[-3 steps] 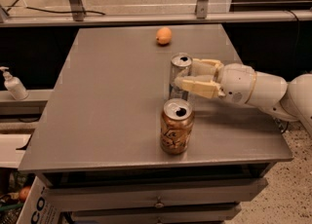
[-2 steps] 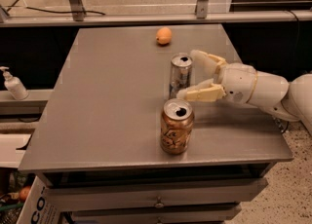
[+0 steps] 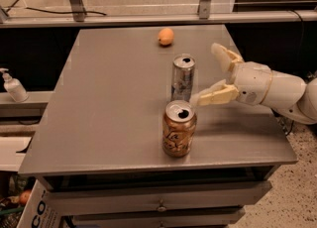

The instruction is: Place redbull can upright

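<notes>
The redbull can (image 3: 183, 78), slim and silver with blue patches, stands upright near the middle of the grey table (image 3: 109, 103). My gripper (image 3: 208, 75) is just right of the can, open wide and empty. One finger (image 3: 221, 56) points up and back, the other (image 3: 210, 97) reaches toward the can's lower right side. It is close to the can but does not hold it.
A wider gold-brown can (image 3: 179, 128) stands upright in front of the redbull can, near the table's front edge. An orange fruit (image 3: 166, 36) lies at the back. A white pump bottle (image 3: 13, 86) stands on a ledge at the left.
My gripper let go of the redbull can, opened wide and drew back to the right. The can stays upright where it stood.
</notes>
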Motion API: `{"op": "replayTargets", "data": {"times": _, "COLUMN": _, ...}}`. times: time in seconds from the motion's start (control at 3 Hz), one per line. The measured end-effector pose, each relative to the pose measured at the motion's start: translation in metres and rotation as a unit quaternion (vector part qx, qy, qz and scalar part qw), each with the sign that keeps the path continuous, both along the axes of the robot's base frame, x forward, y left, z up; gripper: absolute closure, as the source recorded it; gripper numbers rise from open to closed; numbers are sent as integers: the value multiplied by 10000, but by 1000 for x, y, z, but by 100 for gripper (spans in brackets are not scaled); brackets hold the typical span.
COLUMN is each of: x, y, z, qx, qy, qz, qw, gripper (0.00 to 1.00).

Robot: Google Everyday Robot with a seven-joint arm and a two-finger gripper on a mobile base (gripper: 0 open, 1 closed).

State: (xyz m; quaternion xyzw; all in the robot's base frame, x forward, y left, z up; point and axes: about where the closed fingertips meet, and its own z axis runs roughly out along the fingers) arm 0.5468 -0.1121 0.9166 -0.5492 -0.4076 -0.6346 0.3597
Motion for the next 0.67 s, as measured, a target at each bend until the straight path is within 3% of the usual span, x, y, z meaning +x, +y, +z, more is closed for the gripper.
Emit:
{"op": "replayTargets", "data": {"times": 0.33, "x": -10, "y": -27, "z": 18, "qx": 108, "qy": -102, "qz": -286, "qw": 9995, "gripper": 0}}
{"op": "replayTargets", "data": {"times": 0.67, "x": -10, "y": -26, "z": 18, "qx": 115, "qy": -85, "qz": -279, "qw": 9995, "gripper": 0}}
